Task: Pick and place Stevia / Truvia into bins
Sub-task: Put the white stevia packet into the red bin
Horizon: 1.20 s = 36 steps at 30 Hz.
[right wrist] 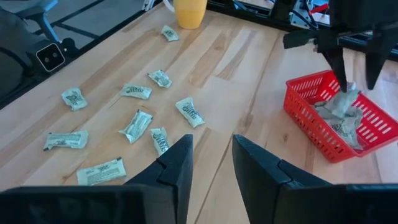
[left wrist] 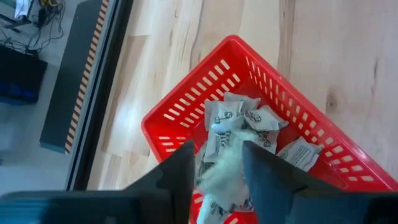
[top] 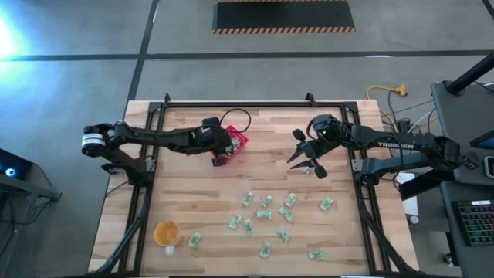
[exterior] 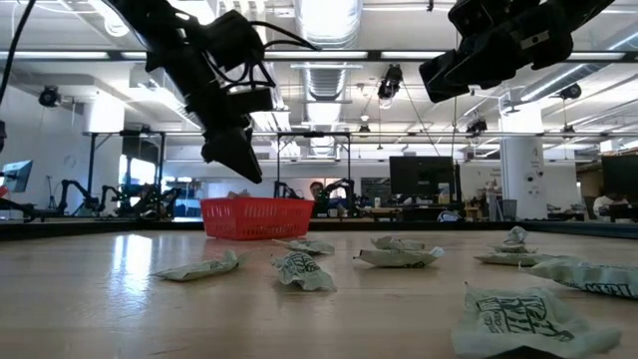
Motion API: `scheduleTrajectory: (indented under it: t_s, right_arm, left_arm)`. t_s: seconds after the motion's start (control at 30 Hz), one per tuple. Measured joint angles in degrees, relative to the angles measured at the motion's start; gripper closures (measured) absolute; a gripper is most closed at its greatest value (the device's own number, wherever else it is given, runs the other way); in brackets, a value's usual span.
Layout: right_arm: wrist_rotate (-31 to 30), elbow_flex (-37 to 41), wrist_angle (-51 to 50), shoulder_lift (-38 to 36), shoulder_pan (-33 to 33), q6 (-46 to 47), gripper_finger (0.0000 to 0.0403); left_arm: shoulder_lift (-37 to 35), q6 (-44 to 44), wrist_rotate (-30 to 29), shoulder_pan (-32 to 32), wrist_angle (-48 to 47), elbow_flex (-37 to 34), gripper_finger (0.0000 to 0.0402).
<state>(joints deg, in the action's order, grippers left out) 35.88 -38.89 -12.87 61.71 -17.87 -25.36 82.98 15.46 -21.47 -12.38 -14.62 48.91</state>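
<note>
The red basket (top: 235, 141) stands on the far left part of the table and holds several Stevia packets (left wrist: 249, 118). My left gripper (left wrist: 217, 149) hangs over the basket's near side, pointing slantwise down, fingers apart. A blurred packet (left wrist: 221, 171) shows between and just below its fingertips, above the packets in the basket; the right wrist view shows this packet (right wrist: 345, 99) under one finger. Many more packets (top: 266, 214) lie flat and scattered over the table's near half. My right gripper (right wrist: 211, 155) hovers only a little open at the far right, well above the wood. My left gripper's fingers (right wrist: 339, 62) stand apart over the basket with the blurred packet between and below them. I cannot tell whether either finger touches it.
An orange cup (top: 167, 232) stands near the table's front left corner. A black frame (top: 255, 106) runs around the table's edges. Bare wood lies between the basket and the scattered packets.
</note>
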Motion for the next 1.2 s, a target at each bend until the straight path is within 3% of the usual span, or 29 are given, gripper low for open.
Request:
scheduleTrajectory:
  t_s: [0.13,0.27,0.37,0.93,1.1,1.2]
  right_arm:
    - [-2.7,1.9,-1.9,-0.1,0.0,3.3,0.0298]
    - [-16.1,2.3,-10.0,-0.2,0.0,9.0,0.0300]
    - [-22.4,2.9,-10.6,0.0,0.0,13.0,0.0304]
    - [-24.2,8.4,-15.5,0.0,0.0,17.9,0.0309]
    - [-30.8,10.6,-15.2,0.0,0.0,19.7,0.0309]
    - [-31.5,10.4,-14.6,0.0,0.0,19.8,0.0309]
  left_arm:
    - [-0.7,-4.0,0.3,0.7,0.1,0.4,0.0247]
    - [-1.6,-6.0,3.6,2.2,0.1,0.4,0.0236]
    - [-1.7,-5.4,4.6,3.5,0.1,0.4,0.0235]
    - [-2.6,-2.5,4.6,4.2,0.2,0.4,0.0235]
    - [-2.6,-2.5,4.6,4.2,0.2,0.4,0.0235]
    - [-2.6,-2.5,4.6,4.2,0.2,0.4,0.0235]
